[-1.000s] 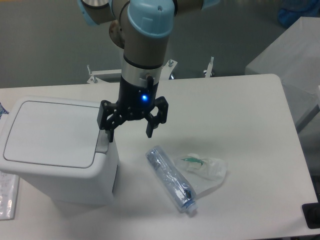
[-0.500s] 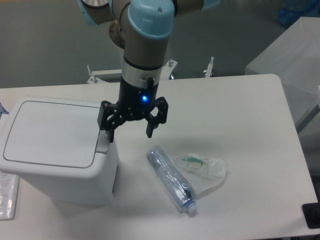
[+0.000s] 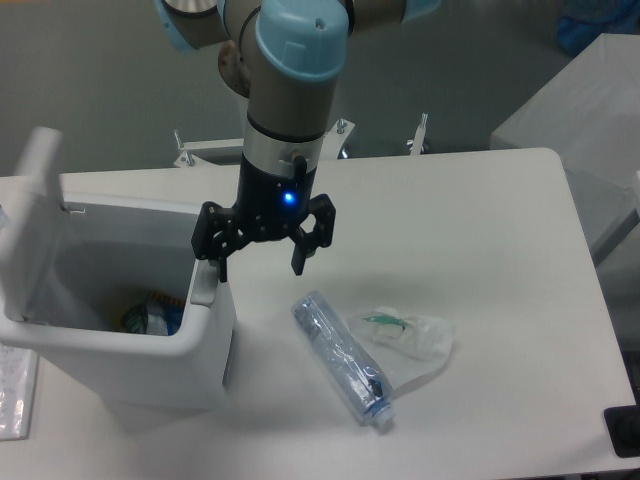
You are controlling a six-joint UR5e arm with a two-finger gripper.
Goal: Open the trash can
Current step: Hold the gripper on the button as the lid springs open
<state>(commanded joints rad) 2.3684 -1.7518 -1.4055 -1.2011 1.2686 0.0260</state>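
My fingers (image 3: 258,265) hang spread wide and empty, one tip on the grey push-button tab (image 3: 204,286) at the trash can (image 3: 130,340) rim, at nine o'clock on the desk (image 3: 480,260), so its lid (image 3: 30,220) stands upright, bin open.

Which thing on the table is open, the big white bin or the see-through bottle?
The trash can is open: its lid stands upright. The clear bottle lies capped on its side.
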